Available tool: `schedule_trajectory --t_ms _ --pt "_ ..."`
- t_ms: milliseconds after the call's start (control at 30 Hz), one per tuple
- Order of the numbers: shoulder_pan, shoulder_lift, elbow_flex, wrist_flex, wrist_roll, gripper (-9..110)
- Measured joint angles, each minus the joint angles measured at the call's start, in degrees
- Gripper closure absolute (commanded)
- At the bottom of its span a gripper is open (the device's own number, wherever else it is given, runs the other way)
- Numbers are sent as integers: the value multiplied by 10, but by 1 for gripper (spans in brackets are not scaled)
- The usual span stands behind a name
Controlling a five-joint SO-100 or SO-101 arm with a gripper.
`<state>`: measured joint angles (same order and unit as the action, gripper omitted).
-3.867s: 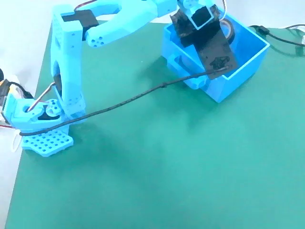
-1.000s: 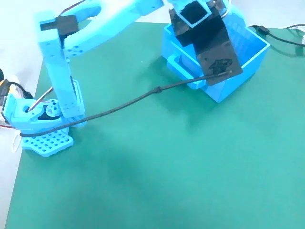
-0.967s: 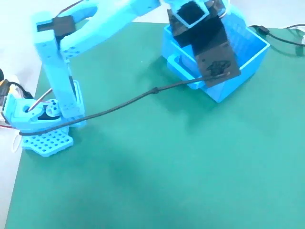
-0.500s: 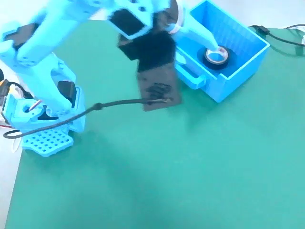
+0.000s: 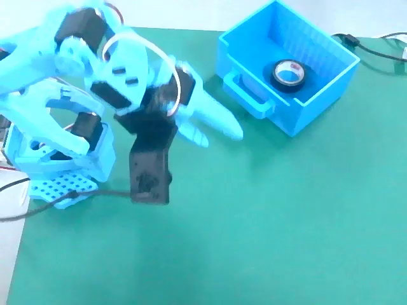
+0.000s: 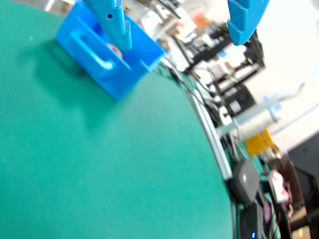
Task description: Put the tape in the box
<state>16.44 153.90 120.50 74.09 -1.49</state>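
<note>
Here, the tape [image 5: 288,73] lies flat on the floor of the box [image 5: 321,86], which stands at the far right of the green mat [image 5: 267,216] in the fixed view. The gripper [image 6: 182,25] hangs well apart from the box, its jaws spread wide and empty, above bare mat

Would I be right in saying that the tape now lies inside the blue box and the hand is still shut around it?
Not quite: the tape does lie inside the blue box, but the hand is open, empty and well clear of it, as the fixed view shows.
</note>
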Motion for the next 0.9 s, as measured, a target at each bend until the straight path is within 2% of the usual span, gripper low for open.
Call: schedule_trajectory --t_ms 433,600,900 --pt "18 177 265 -107 0 75" --pt "23 296 371 -112 -1 75" --pt "-2 348 453 -112 -1 78"
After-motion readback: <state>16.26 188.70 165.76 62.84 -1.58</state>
